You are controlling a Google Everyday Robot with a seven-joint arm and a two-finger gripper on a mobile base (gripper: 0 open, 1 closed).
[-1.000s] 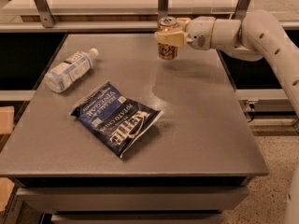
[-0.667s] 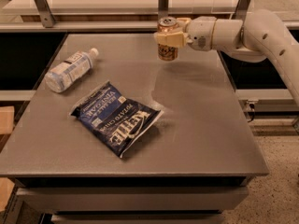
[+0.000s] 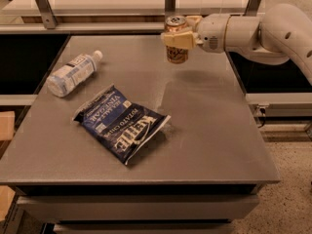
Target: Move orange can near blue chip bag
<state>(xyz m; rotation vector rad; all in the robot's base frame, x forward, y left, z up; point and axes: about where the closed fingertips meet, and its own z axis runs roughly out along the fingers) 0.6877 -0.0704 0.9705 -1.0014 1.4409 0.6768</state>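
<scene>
Camera view: gripper (image 3: 174,37) is at the far side of the table (image 3: 214,130), right of centre, reaching in from the right on the white arm (image 3: 253,33). Its fingers are clamped around the upper body of the orange can (image 3: 176,55). Can is upright, silver top showing above the fingers. Its base is held clear of the tabletop; a soft shadow sits on the surface just right of it and a bit nearer.

Blue chip bag (image 3: 122,126) lies flat and crinkled left of centre, on the near half, angled with white lettering face up. Can and bag are well apart, with the can far and right of the bag.

Clear water bottle (image 3: 72,73) lies on its side at the left edge, far-left of the bag, not touching it.
</scene>
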